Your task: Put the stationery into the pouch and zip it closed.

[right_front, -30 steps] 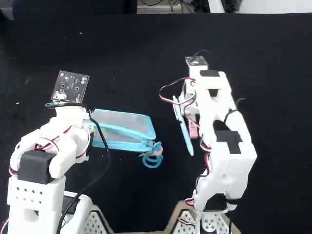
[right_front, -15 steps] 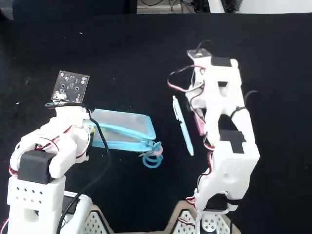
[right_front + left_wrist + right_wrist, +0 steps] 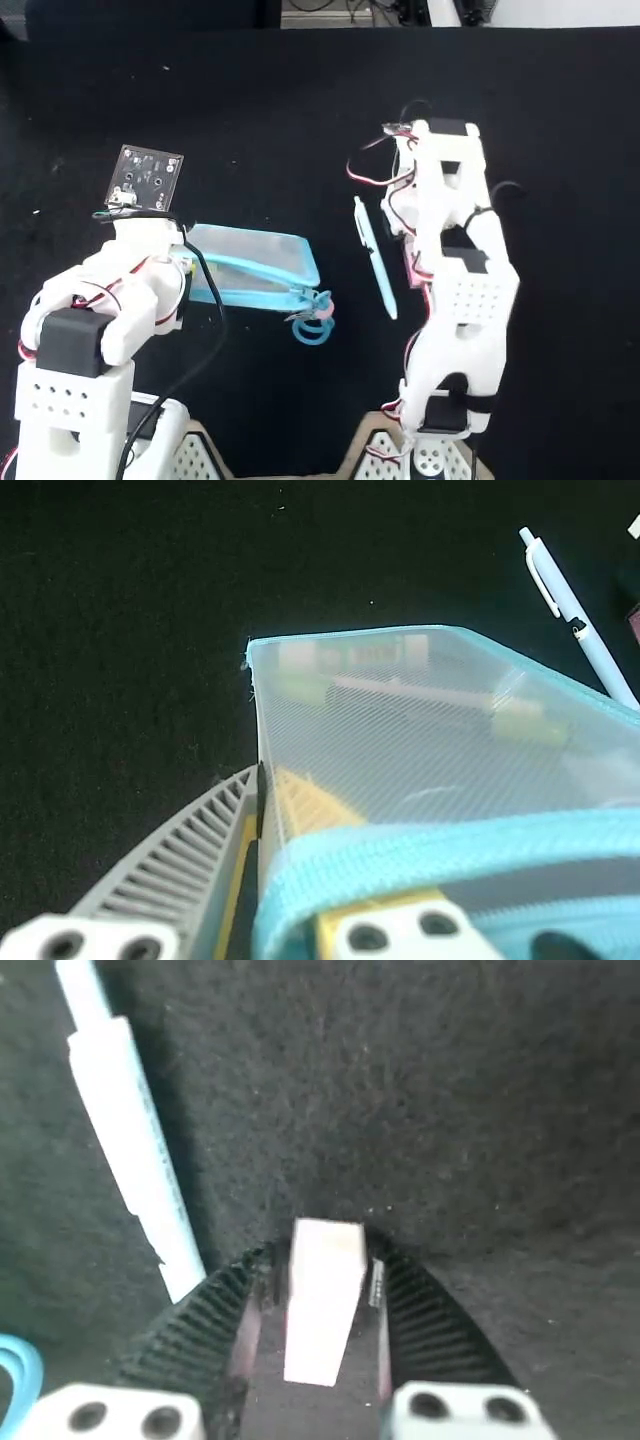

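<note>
Pouch (image 3: 255, 262), teal mesh with a blue zip edge, is held up over the black worktop (image 3: 250, 120) in front of the left arm, one end toward that arm and the other toward the middle. Left gripper (image 3: 265, 810) grips the near end of the pouch, with the grey and yellow fingers (image 3: 190, 880) pinched on the fabric just by the zip tape. Through the mesh in the left wrist view a pale stick (image 3: 410, 692) with greenish ends shows inside. Ring pulls (image 3: 314, 322), blue and pink, hang off the zip end nearest the right arm. Light blue pen (image 3: 376, 258) lies on the worktop between the pouch and the right arm, apart from the pouch and roughly in line with the arm. Pink-and-white block (image 3: 322, 1300) sits just beside the pen on the far side from the pouch, under the right arm. Right gripper (image 3: 325, 1250) is down at the worktop over the block, its fingers (image 3: 420, 1310) set apart on either side and clear of the block's sides. Block looks to rest on the worktop.
</note>
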Motion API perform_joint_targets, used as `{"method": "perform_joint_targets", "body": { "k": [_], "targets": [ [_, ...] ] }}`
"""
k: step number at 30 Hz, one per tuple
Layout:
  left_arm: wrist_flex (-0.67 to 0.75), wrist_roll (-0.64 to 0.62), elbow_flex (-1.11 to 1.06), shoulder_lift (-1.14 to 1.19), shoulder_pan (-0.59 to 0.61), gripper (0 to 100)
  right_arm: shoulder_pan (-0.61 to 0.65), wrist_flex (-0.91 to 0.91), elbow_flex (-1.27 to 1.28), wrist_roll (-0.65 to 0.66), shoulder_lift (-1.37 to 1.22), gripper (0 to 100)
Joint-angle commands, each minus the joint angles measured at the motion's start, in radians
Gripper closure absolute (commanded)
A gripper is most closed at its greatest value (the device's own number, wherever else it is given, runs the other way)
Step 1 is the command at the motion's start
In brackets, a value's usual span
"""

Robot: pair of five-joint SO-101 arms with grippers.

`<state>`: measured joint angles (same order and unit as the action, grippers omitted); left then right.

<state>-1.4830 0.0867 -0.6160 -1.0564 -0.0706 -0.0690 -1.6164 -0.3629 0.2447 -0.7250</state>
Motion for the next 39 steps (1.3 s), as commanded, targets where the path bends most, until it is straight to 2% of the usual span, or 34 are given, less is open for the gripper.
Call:
{"method": "perform_joint_targets", "body": {
  "k": [1, 4, 7, 15, 20, 29, 33, 36, 39],
  "targets": [
    [0.009, 0.006, -0.015, 0.006, 0.002, 97, -0.015, -0.068, -0.116, 0.008, -0.044, 85.8],
    [0.009, 0.006, -0.015, 0.006, 0.002, 97, -0.017, -0.095, -0.186, 0.008, -0.087, 86.8],
    [0.009, 0.006, -0.015, 0.006, 0.002, 97, -0.017, -0.101, -0.236, 0.008, -0.097, 98.8],
    [0.009, 0.006, -0.015, 0.006, 0.002, 97, -0.014, -0.146, -0.199, -0.002, 0.071, 98.8],
    [0.009, 0.006, -0.015, 0.006, 0.002, 97, 0.008, -0.141, -0.013, -0.023, 0.308, 98.8],
    [0.009, 0.006, -0.015, 0.006, 0.002, 97, 0.009, 0.006, 0.4, -0.034, 0.855, 98.8],
    [0.009, 0.006, -0.015, 0.006, 0.002, 97, 0.015, 0.008, 0.489, -0.037, 1.099, 98.8],
    [0.009, 0.006, -0.015, 0.006, 0.002, 97, 0.077, -0.005, 0.519, -0.037, 1.273, 98.7],
    [0.009, 0.006, -0.015, 0.006, 0.002, 97, 0.207, -0.018, 0.545, -0.041, 1.435, 98.7]
  ]
}}
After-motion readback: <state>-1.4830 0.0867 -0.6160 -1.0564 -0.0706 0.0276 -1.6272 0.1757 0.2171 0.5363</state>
